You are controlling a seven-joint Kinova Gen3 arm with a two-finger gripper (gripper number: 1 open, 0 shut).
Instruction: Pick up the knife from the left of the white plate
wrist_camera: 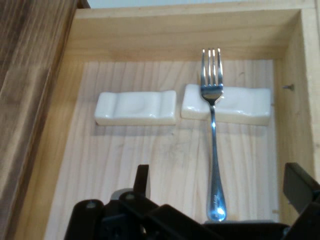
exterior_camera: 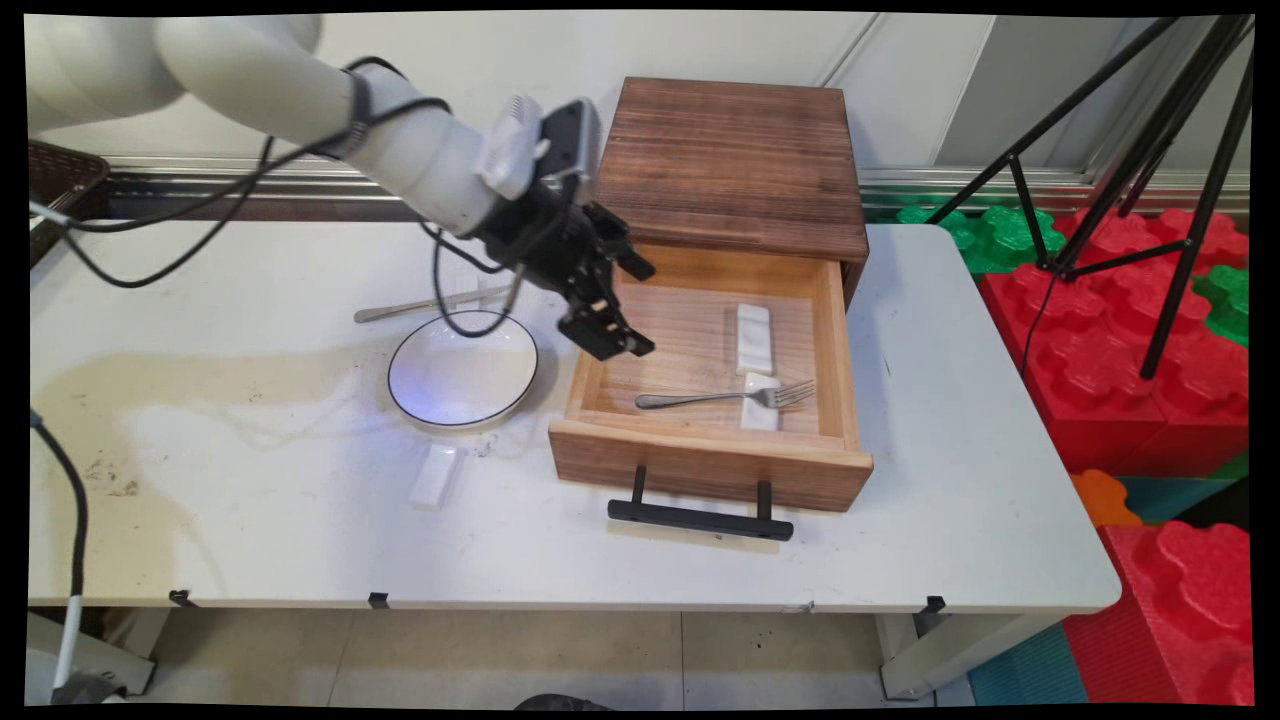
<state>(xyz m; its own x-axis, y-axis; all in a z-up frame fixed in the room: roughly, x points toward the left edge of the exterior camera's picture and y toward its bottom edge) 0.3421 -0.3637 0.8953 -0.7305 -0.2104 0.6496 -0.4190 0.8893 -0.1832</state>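
My gripper (exterior_camera: 642, 308) hangs open over the left part of an open wooden drawer (exterior_camera: 700, 465), with nothing between its fingers. On the drawer floor lies a metal fork (exterior_camera: 720, 397), its tines resting on a white ceramic rest (exterior_camera: 760, 404). A second white rest (exterior_camera: 753, 338) lies just behind it. In the hand view the gripper (wrist_camera: 220, 185) stands just above the handle end of the fork (wrist_camera: 214, 150). The two rests (wrist_camera: 136, 107) (wrist_camera: 240, 104) lie side by side beyond it, inside the drawer's walls (wrist_camera: 175, 30).
The drawer sticks out of a dark wooden cabinet (exterior_camera: 735, 165). Left of it stand a white bowl (exterior_camera: 463, 368), a metal utensil (exterior_camera: 420, 306) and a third white rest (exterior_camera: 434, 477). A basket (exterior_camera: 60, 180) sits at the far left. A tripod (exterior_camera: 1150, 150) and foam blocks (exterior_camera: 1130, 330) stand to the right.
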